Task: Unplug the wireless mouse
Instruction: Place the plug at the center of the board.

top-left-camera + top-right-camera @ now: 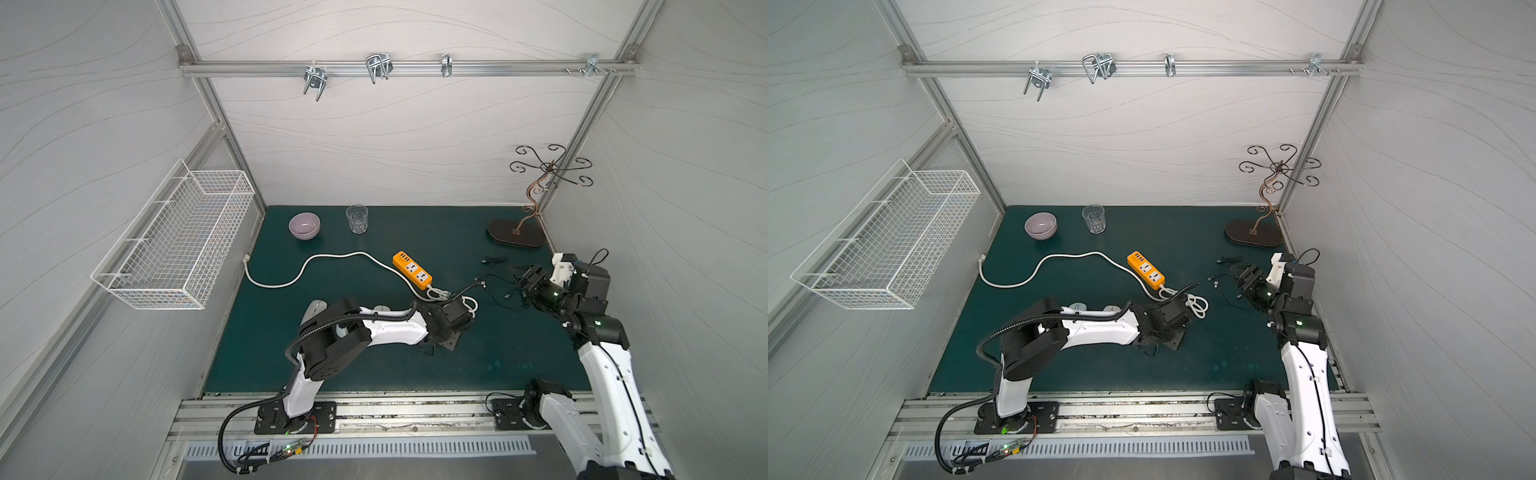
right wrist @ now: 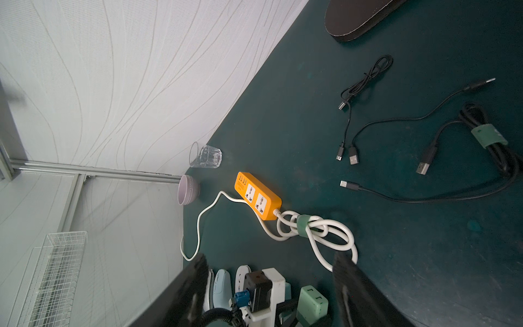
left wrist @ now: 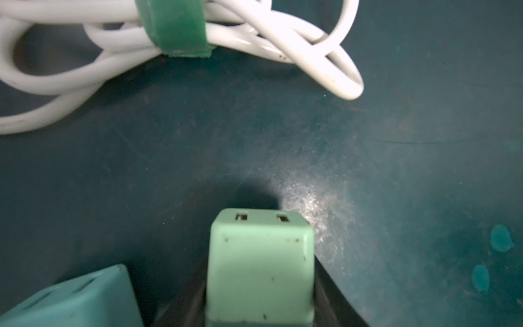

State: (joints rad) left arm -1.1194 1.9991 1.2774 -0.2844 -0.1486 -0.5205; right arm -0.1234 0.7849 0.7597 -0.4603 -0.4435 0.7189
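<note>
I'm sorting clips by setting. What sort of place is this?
Most likely a robot test booth, not a home or office: white panel walls on an aluminium frame, two arms bolted to a rail at the front, and staged props on a green mat such as a power strip and a bowl.

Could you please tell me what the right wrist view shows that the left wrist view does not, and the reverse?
Only the right wrist view shows the orange power strip, glass, purple bowl, loose black cables and mice. The left wrist view shows no object that the right one does not. Both show the darker teal block, the bundled white cord with its green strap and the mint adapter.
</note>
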